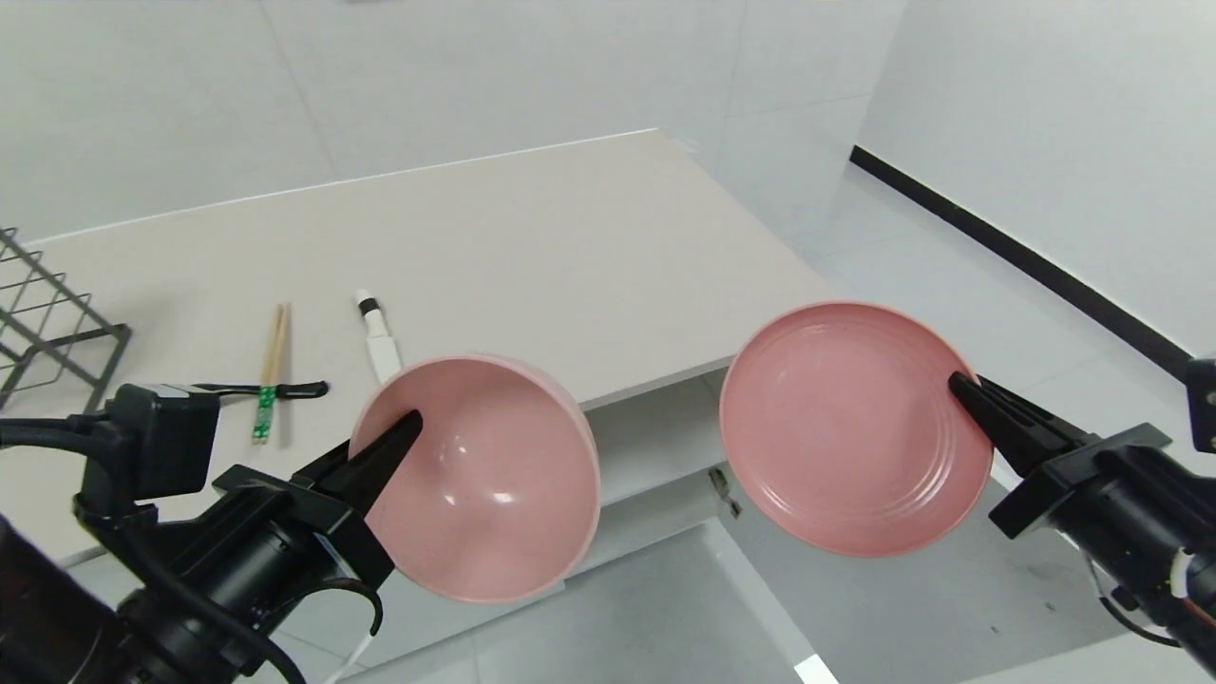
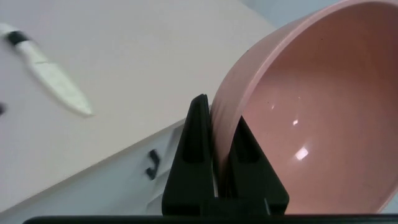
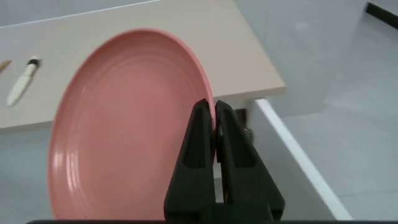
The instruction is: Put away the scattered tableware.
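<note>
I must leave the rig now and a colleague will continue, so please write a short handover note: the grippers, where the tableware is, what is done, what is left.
Left gripper: shut on the rim of the pink bowl, held in the air before the table.
Right gripper: shut on the rim of the pink plate, in the air off the table's near corner.
On the table: chopsticks, a black utensil crossing them, a knife, a wire rack at the left edge.
Done: bowl and plate picked up.
Left: set both down, probably in the rack, then collect the rest.
</note>
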Controlling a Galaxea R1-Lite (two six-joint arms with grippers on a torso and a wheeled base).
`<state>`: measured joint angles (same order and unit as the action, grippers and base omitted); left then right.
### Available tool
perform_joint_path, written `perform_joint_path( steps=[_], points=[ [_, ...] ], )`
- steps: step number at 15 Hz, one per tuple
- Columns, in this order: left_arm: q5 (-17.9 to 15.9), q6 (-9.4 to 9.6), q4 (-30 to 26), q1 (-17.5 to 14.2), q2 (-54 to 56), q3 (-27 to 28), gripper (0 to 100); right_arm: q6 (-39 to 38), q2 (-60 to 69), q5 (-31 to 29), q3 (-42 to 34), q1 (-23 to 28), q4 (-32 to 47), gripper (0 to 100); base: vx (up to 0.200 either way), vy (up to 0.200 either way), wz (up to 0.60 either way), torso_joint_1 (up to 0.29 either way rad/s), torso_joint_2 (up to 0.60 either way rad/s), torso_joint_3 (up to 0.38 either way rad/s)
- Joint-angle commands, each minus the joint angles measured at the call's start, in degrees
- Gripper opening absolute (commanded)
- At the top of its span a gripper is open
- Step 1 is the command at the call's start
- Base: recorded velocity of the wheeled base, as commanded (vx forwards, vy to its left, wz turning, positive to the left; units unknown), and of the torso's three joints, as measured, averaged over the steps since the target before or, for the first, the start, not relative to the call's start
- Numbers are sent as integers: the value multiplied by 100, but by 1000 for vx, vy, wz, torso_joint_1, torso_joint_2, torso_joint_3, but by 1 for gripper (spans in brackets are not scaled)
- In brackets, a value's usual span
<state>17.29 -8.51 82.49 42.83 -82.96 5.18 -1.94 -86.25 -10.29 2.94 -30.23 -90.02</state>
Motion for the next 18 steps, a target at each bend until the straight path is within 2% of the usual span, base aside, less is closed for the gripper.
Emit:
perform_joint_path(
  steps=[1,3,6,8,13,18],
  points=[
    [3,-2,4,94,34,-26,0,0,-32,1,-4,0,2,0,0,0,-600,-2,2,12],
    [3,-2,4,94,52,-26,0,0,-32,1,-13,0,2,0,0,0,0,0,0,0],
    [3,-2,285,42,-36,-43,0,18,-24,1,-21,-62,2,0,0,0,0,0,0,0],
    [3,-2,294,42,-107,-70,0,370,-41,1,-197,-246,2,0,0,0,0,0,0,0],
    [3,-2,302,24,-107,-61,0,422,-41,1,-267,-264,2,0,0,0,600,1,0,5],
    [3,-2,311,24,-89,-61,0,431,-32,1,-250,-264,2,0,0,0,0,0,0,0]
  ],
)
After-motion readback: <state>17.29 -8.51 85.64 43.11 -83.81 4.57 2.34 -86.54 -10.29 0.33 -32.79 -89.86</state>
